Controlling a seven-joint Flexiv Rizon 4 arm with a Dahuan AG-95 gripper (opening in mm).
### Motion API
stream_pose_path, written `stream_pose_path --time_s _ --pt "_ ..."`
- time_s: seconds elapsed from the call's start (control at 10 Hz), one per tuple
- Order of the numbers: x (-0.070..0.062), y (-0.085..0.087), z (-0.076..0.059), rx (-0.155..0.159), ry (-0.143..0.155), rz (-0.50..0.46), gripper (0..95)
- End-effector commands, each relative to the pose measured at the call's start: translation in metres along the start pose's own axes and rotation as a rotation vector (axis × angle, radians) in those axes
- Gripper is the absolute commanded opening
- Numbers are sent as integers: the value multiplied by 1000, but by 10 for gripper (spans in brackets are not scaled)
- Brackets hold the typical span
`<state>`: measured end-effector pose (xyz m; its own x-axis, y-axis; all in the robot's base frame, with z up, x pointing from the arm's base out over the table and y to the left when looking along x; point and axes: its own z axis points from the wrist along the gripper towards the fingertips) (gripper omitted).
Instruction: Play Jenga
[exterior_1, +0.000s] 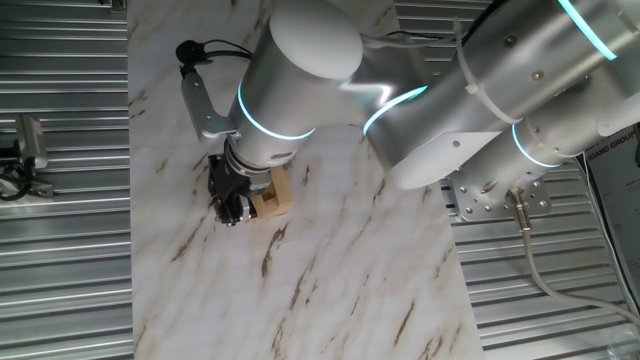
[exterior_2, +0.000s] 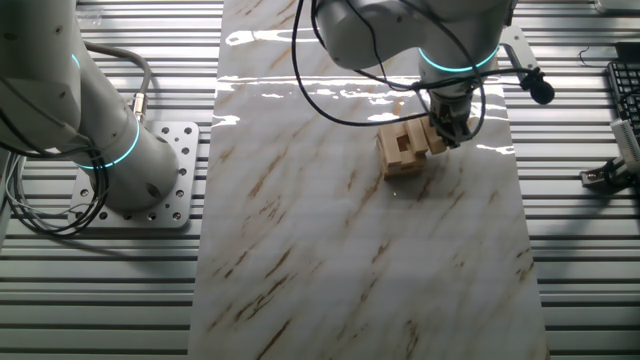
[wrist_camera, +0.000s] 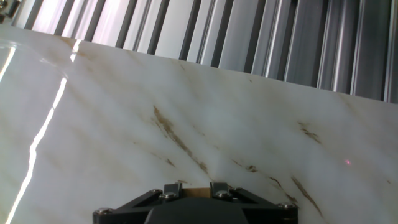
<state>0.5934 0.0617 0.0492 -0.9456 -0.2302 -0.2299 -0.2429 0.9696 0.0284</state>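
The Jenga stack (exterior_1: 273, 197) is a small, low pile of light tan wooden blocks on the marble table (exterior_1: 330, 290). It also shows in the other fixed view (exterior_2: 401, 150). My black gripper (exterior_1: 231, 197) is low at the stack's side, touching it, and shows at the stack's right side in the other fixed view (exterior_2: 446, 128). In the hand view a tan block (wrist_camera: 194, 191) fills the gap between my two fingers (wrist_camera: 171, 188), so the gripper (wrist_camera: 194, 186) looks shut on it. Most of the stack is hidden under my hand there.
Ribbed metal flooring (exterior_1: 60, 270) surrounds the narrow marble table on both sides. The arm's base plate (exterior_2: 150, 190) stands to the left of the table. A keyboard (exterior_2: 625, 95) and a small device (exterior_2: 610, 172) lie at the right edge.
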Motion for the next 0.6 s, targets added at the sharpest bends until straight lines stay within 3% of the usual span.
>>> stream_pose_path --time_s 0.1,0.6 --pt "-1 0 0 -1 -6 -2 0" --pt "-1 0 0 2 -29 0 0"
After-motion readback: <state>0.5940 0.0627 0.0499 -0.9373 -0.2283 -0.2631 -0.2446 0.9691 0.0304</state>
